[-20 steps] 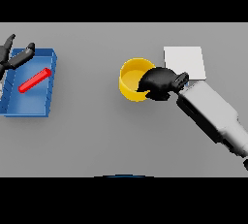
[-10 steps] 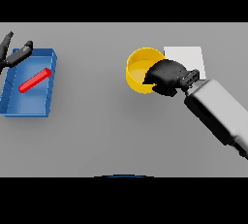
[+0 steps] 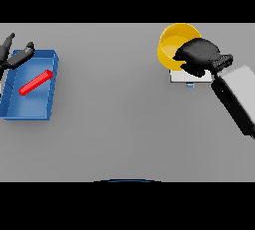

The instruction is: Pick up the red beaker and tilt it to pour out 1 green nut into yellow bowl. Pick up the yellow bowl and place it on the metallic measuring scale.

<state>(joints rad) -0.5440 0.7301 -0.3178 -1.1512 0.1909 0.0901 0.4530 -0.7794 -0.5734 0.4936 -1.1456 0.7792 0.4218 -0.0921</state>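
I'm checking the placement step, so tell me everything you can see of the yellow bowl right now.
The yellow bowl is a round, plain, glossy-looking bowl, bright yellow outside and a slightly deeper yellow inside. It is roughly upright, its opening facing up towards the camera. The right hand is curled over its right rim and holds it. It appears lifted, overlapping the upper left part of the metallic measuring scale, most of which it and the hand hide. I cannot make out a green nut inside it.

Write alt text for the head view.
The right hand, fingers curled on the yellow bowl, holds it over the metallic scale. At far left, a red beaker lies in a blue tray, the left hand open beside it.
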